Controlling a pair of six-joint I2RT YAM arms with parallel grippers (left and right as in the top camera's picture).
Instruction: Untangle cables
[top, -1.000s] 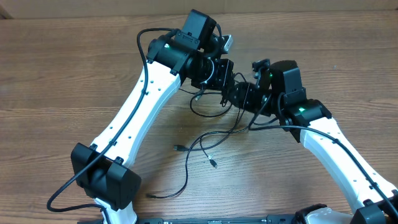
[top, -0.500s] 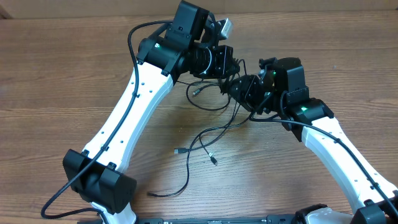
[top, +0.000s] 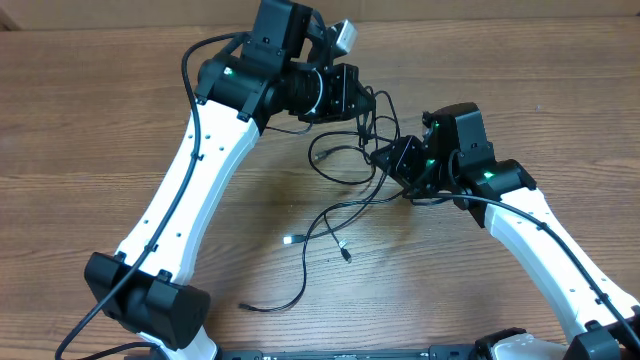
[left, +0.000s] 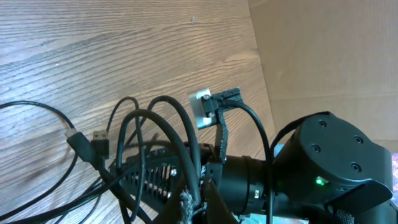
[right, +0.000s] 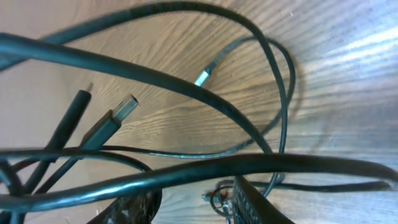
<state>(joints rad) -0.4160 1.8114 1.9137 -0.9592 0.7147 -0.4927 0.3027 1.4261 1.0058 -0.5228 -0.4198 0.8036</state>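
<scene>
The cables (top: 341, 181) are thin black cords hanging in a tangle between my two grippers, their loose ends trailing on the wooden table. A silvery plug (top: 290, 240) lies on the wood below the tangle. My left gripper (top: 352, 93) is raised at the back and is shut on a cord; in the left wrist view its jaws (left: 200, 204) pinch a strand, with cable loops (left: 126, 118) arching ahead. My right gripper (top: 388, 158) stands open. In the right wrist view a thick strand (right: 186, 171) lies across its spread fingers (right: 132, 208), over my right gripper (right: 196, 200).
Two more cord ends (top: 345, 257) (top: 247, 308) lie toward the table's front. A USB plug (right: 118, 118) and a small silvery plug (right: 202, 78) hang ahead of the right gripper. The right arm's black wrist (left: 329, 155) sits close beside the left gripper.
My left arm has swung back and to the left with the cord, drawing the loops out. The right gripper has shifted slightly toward the front right. The plug ends on the table moved a little.
</scene>
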